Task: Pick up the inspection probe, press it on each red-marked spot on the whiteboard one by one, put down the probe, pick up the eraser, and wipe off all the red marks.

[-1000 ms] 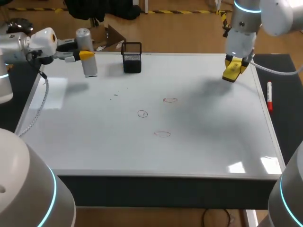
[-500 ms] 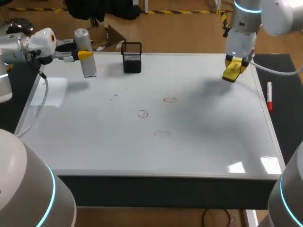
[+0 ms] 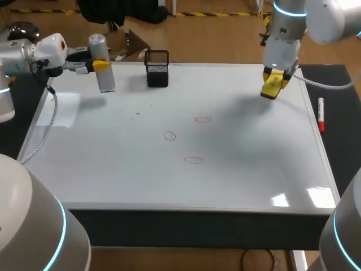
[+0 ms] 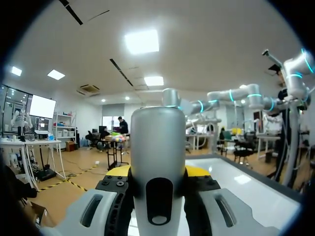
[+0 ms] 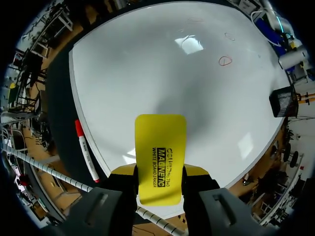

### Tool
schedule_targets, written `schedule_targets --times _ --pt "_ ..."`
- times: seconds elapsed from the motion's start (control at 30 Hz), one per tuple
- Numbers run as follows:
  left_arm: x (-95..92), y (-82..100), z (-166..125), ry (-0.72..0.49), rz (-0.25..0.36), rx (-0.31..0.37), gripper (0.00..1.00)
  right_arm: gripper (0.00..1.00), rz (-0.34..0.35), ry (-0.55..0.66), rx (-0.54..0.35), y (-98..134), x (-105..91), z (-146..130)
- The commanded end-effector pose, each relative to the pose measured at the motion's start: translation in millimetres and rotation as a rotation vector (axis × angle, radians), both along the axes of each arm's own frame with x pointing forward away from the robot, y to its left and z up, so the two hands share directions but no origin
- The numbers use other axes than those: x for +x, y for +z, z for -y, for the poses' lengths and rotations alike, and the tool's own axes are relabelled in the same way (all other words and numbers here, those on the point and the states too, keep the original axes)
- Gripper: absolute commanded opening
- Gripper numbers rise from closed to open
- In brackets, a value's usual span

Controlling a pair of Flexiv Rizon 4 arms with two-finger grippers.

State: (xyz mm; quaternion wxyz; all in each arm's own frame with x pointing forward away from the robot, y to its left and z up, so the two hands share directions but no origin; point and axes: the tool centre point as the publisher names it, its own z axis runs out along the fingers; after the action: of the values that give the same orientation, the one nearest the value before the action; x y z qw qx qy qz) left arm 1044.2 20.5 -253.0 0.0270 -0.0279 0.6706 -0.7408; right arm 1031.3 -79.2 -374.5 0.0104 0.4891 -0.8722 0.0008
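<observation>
The inspection probe [image 3: 104,63], a grey cylinder, stands upright over the whiteboard's [image 3: 254,169] far left corner. My left gripper [image 3: 99,65] is shut on it from the side, and in the left wrist view the probe [image 4: 157,147] fills the gap between that gripper's [image 4: 157,173] yellow tips. Above the far right of the board hangs the yellow eraser [image 3: 271,84], with my right gripper [image 3: 275,77] shut on it. Seen from the right wrist, the eraser [image 5: 160,155] sticks out ahead of the gripper [image 5: 160,172]. Three red rings [image 3: 202,119] [image 3: 170,136] [image 3: 193,160] mark the board's middle.
A black mesh pen holder [image 3: 157,69] stands at the board's far edge, right of the probe. A red-capped marker [image 3: 321,114] lies on the dark mat beyond the board's right edge, and shows beside the eraser in the right wrist view too [image 5: 84,150].
My right gripper has shifted slightly left and a touch to the front with the eraser. The left arm and the probe have barely moved.
</observation>
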Motion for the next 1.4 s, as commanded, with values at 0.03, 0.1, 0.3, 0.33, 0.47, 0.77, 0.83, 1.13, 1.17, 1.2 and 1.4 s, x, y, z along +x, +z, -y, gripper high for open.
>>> schedule_targets --times 0.03,0.1,0.3,0.33,0.47,0.77,0.83,1.13,1.17,1.2,1.4 --pt "-0.2 1.3 1 0.001 0.0 0.001 0.0 0.0 0.006 0.044 -0.049 7 -13.2 -29" --pt "-0.2 1.3 1 0.001 0.0 0.001 0.0 0.0 0.014 0.076 -0.055 10 -20.2 -43" --pt "-0.2 1.3 1 0.001 0.0 0.001 0.0 0.0 0.039 0.191 -0.05 21 -40.4 -94" --pt "-0.2 1.3 1 0.001 0.0 0.001 0.0 0.0 0.045 0.209 -0.045 22 -44.0 -104" --pt "-0.2 1.3 1 0.001 0.0 0.001 0.0 0.0 0.063 0.288 -0.021 24 -55.3 -141" --pt "-0.2 1.3 1 0.001 0.0 0.001 0.0 0.0 0.065 0.41 0.024 15 -76.8 -218" --pt "-0.2 1.3 1 0.001 0.0 0.001 0.0 0.0 0.063 0.437 0.026 13 -81.8 -235" --pt "-0.2 1.3 1 0.001 0.0 0.001 0.0 0.0 0.037 0.489 0.077 -3 -103.7 -297" --pt "-0.2 1.3 1 0.001 0.0 0.001 0.0 0.0 0.034 0.496 0.078 -4 -105.5 -301" --pt "-0.2 1.3 1 0.001 0.0 0.001 0.0 0.0 0.031 0.497 0.084 -5 -106.7 -304" --pt "-0.2 1.3 1 0.001 0.0 0.001 0.0 0.0 0.031 0.526 0.102 -19 -117.1 -328"
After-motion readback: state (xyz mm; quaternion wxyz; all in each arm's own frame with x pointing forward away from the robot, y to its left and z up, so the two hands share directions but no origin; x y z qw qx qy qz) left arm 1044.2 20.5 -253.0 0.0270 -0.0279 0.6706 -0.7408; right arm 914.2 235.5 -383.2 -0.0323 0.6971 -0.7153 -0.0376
